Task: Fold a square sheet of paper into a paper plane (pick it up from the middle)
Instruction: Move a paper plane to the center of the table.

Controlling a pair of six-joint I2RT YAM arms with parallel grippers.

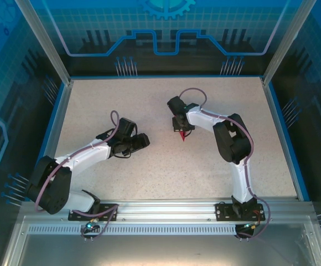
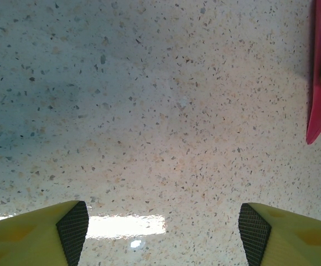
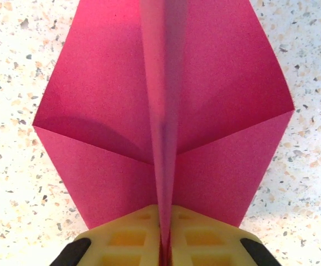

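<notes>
- Left claw [image 1: 142,140] first: we see it over the left half of the table [image 1: 149,188], its arm reaching in from the near left corner and its tip pointing right, toward the middle.
- From its own wrist camera we find the left claw [image 2: 163,227] released. Its two yellow fingers [image 2: 39,233] are spread wide, with bare speckled table [image 2: 149,111] between them and nothing gripped.
- At the right edge of the left wrist view we catch a strip of the paper plane [image 2: 318,105], magenta-pink and tapering to a point, well apart from those fingers.
- In the middle, from above, we see the paper plane [image 1: 182,135] as a narrow red-pink sliver just right of centre, its tip pointing toward the near side.
- The right claw [image 1: 180,124] sits over the far end of the plane, and its arm bends back to a base at the near right.
- In the right wrist view we see the right claw [image 3: 165,241] clenched on the paper plane [image 3: 105,105]. The yellow fingers [image 3: 127,238] pinch the raised centre fold and touch it on both sides.
- The wings spread left and right of that fold, each with a diagonal crease, over the table [image 3: 16,194]. We cannot tell whether they rest on it or hang just above.
</notes>
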